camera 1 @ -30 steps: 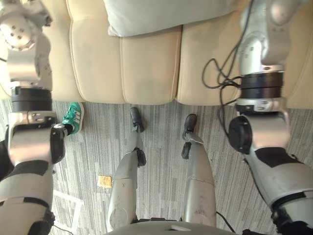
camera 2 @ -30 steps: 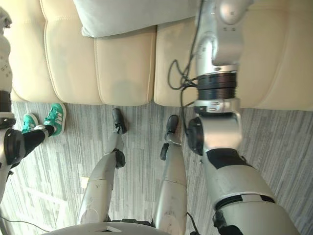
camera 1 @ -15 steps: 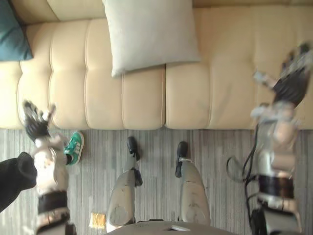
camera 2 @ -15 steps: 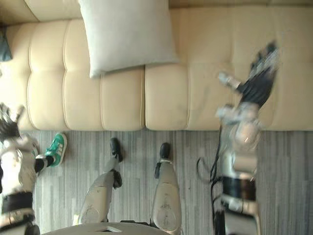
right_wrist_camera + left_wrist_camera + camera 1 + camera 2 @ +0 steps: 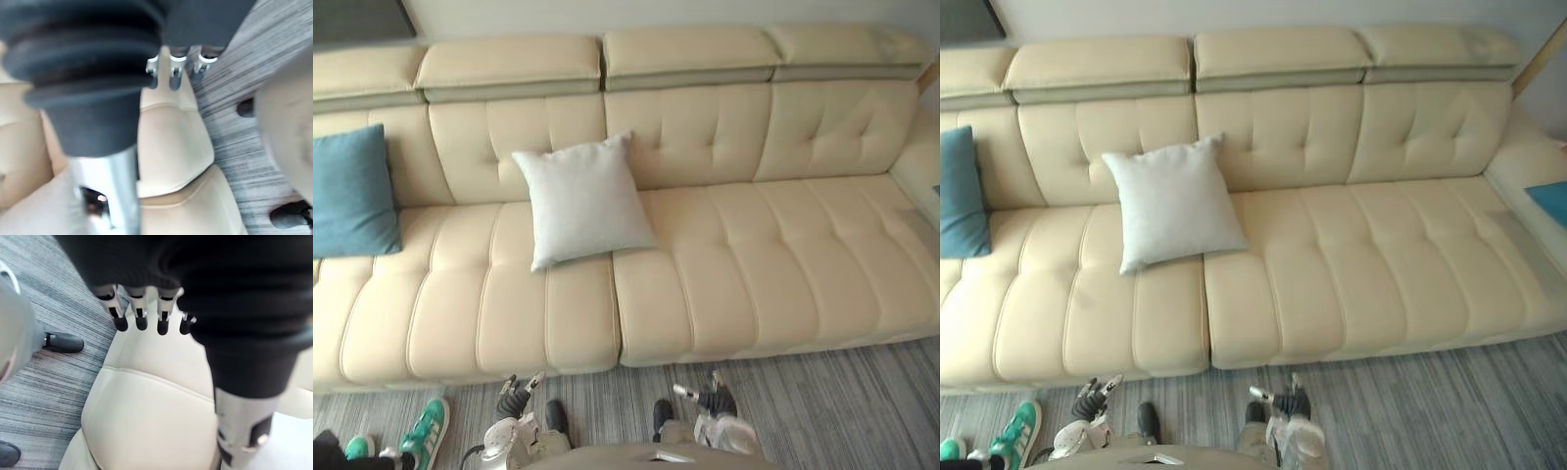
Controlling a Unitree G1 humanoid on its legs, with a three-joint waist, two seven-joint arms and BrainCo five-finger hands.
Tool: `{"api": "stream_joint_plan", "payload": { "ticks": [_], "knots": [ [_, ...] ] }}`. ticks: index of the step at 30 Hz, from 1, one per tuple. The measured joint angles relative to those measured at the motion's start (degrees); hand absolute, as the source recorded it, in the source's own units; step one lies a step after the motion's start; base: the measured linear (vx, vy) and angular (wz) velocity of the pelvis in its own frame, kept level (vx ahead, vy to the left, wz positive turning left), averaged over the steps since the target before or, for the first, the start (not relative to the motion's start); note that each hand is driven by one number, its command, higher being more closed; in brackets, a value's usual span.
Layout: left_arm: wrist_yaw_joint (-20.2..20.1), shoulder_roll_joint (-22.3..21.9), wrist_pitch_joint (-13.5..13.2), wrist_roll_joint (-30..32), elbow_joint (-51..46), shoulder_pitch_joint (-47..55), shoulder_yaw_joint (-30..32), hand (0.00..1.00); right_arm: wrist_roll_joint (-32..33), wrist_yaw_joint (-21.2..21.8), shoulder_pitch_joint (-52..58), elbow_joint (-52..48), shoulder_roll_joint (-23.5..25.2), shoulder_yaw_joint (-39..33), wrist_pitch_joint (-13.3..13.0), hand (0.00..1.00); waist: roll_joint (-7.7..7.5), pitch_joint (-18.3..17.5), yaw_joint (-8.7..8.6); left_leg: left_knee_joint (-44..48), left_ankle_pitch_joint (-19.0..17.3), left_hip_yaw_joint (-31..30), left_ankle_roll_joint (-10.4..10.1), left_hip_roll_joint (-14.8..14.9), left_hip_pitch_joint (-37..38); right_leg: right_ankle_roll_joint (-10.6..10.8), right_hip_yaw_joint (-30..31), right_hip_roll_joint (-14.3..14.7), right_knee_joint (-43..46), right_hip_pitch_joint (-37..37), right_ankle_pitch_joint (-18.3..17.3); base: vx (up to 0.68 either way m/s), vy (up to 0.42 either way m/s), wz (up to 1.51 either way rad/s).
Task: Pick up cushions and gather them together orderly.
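1. Left eye view: the white cushion point(image 5: 582, 201), square and plump, is leaning on the sofa point(image 5: 754, 274) back; the blue cushion point(image 5: 352, 191), well apart, is being cropped at the edge.
2. Right eye view: a teal corner point(image 5: 1549, 201) is showing, too cropped to identify.
3. Left wrist view: the left hand point(image 5: 140, 308) is hanging straight-fingered, empty.
4. Right wrist view: the right hand point(image 5: 175, 73), fingers half hidden, is hanging loose and empty.

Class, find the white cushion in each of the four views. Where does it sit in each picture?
Left eye view: the white cushion is left of centre, on the seat with its top against the backrest.
Right eye view: further left of centre.
Left wrist view: a pale patch at the edge may be it; cannot tell.
Right wrist view: likewise, cannot tell.
Shared landmark: the cream sofa.
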Motion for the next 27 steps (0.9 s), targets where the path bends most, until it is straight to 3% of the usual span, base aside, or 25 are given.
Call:
{"api": "stream_joint_plan", "payload": {
  "ticks": [8, 10, 11, 12, 13, 14, 15, 16, 17, 18, 19, 22, 25, 27],
  "knots": [
    [2.34, 0.88, 1.79, 2.54, 6.26, -1.01, 5.05, 0.00, 0.05, -1.51, -2.12, 5.69, -0.11, -4.66, 1.33, 0.00, -0.78, -0.73, 1.38, 0.10, -1.55, 5.21, -0.50, -0.27, 5.34, 0.03, 5.15, 0.47, -1.62, 2.79, 1.34, 0.01, 0.021, -0.34],
    [2.84, 1.33, 1.81, 2.01, 6.46, -1.26, 6.33, 0.00, 0.14, -1.65, -2.52, 5.81, 0.26, -4.75, 1.50, 0.00, -1.74, 0.21, 1.47, 1.32, -2.51, 5.73, 0.20, -0.45, 5.37, -0.87, 5.00, 0.35, -1.39, 2.79, 1.27, -0.02, 0.014, -0.12],
    [2.92, 1.43, 1.81, 1.99, 6.42, -1.33, 6.64, 0.00, 0.14, -1.66, -2.58, 5.79, 0.42, -4.92, 1.50, 0.00, -2.00, 0.38, 1.46, 2.19, -2.99, 5.65, 0.54, -0.42, 4.98, -2.11, 4.42, 0.22, -1.28, 2.80, 0.90, -0.03, 0.016, 0.06],
    [3.30, 1.37, 1.83, 1.95, 6.31, -1.41, 7.45, 0.00, 0.15, -1.69, -2.77, 5.77, 0.62, -5.78, 1.51, 0.00, -2.18, 0.47, 1.67, 4.31, -4.61, 4.50, 1.25, -0.25, 3.88, -7.16, 2.07, -0.22, -1.41, 2.79, -0.19, 0.00, 0.012, -0.16],
    [3.63, 0.58, 1.80, 1.94, 5.76, -1.06, 8.03, 0.00, 0.16, -1.85, -3.03, 5.74, 0.13, -6.18, 1.50, 0.00, -0.04, 0.16, 2.69, 4.26, -5.01, 2.27, 2.03, 1.19, 3.17, -11.29, -2.51, -0.25, -0.04, 3.08, -2.32, -0.01, 0.013, -0.36],
    [3.81, 0.12, 1.81, 1.94, 5.58, -0.75, 8.81, 0.00, 0.19, -2.22, -3.80, 5.57, -0.04, -6.28, 1.39, 0.00, 0.23, 1.05, 3.23, 5.54, -5.00, 2.73, 2.65, 2.24, 2.60, -8.96, -4.23, -1.48, 8.82, 0.54, -4.18, -0.03, -0.006, -0.15],
    [4.00, 0.66, 1.83, 1.93, 5.55, -0.67, 9.29, 0.00, 0.19, -2.50, -4.36, 5.51, 0.66, -6.13, 1.23, 0.00, -0.12, 1.34, 2.25, 7.84, -5.43, 1.86, 3.23, 2.71, 0.88, -6.23, -5.39, -2.97, 20.31, -1.60, -5.76, -0.04, -0.030, 0.23],
    [4.00, 1.11, 1.82, 1.93, 5.40, -0.62, 9.29, 0.00, 0.19, -2.58, -3.96, 5.67, 1.10, -6.11, 1.25, 0.00, -0.81, 1.28, 2.21, 8.87, -5.42, 0.91, 3.10, 2.67, 0.22, -4.73, -5.57, -3.77, 25.53, -1.86, -6.82, 0.02, -0.084, 0.74],
    [3.95, 2.31, 1.84, 1.42, 5.16, -0.35, 9.43, 0.00, 0.18, -2.57, -3.84, 7.60, 1.87, -5.96, 1.35, 0.00, -3.30, 0.53, 2.24, 10.83, -5.52, -0.87, 3.01, 1.93, -0.73, -2.88, -6.03, -5.69, 32.76, -1.02, -6.64, 0.06, -0.113, 0.54],
    [3.87, 3.42, 1.85, 0.74, 4.80, -0.30, 9.99, 0.00, 0.16, -2.58, -3.67, 8.78, 1.90, -5.69, 1.36, 0.00, -4.82, 0.08, 3.14, 11.78, -5.58, -0.99, 2.68, 0.77, -1.41, -1.26, -5.58, -5.88, 30.88, 0.04, -5.72, 0.05, -0.097, 0.26],
    [3.88, 3.12, 1.89, 0.47, 5.04, -0.46, 10.57, 0.00, 0.14, -2.62, -4.34, 9.23, 1.63, -5.70, 1.36, 0.00, -4.76, -0.09, 3.84, 11.91, -5.58, -1.24, 2.71, 0.95, -1.47, -0.97, -5.46, -4.77, 29.33, 0.57, -5.92, -0.03, -0.060, -0.12],
    [3.92, 1.47, 2.24, -0.42, 5.41, -0.14, 9.91, 0.00, 0.10, -2.88, -7.45, 9.50, -1.51, -5.56, 1.30, 0.00, -1.73, -1.17, 4.46, 11.39, -4.84, -4.82, 3.15, 0.30, -5.18, -0.39, -3.01, -2.19, 13.34, 5.13, -5.91, -0.08, 0.044, -0.27],
    [4.42, 2.25, 2.23, -1.00, 5.37, -1.63, 6.74, 0.00, 0.29, -3.48, -11.38, 9.58, -1.72, -4.25, 1.30, 0.00, -0.36, 2.77, 4.38, 14.87, -4.11, -3.96, 3.47, 1.18, -10.36, -0.64, -4.06, -1.64, 5.42, 5.71, -6.74, -0.21, -0.010, -0.11],
    [4.61, 1.99, 2.29, -1.50, 5.41, -1.18, 4.87, 0.00, 0.25, -3.57, -11.41, 9.69, -1.80, -3.94, 1.33, 0.00, 2.03, 5.10, 4.09, 15.31, -3.65, -4.71, 2.14, 2.15, -10.06, 0.76, -4.76, -0.24, 2.63, 7.86, -6.01, -0.29, -0.044, 0.13]
  ]
}}
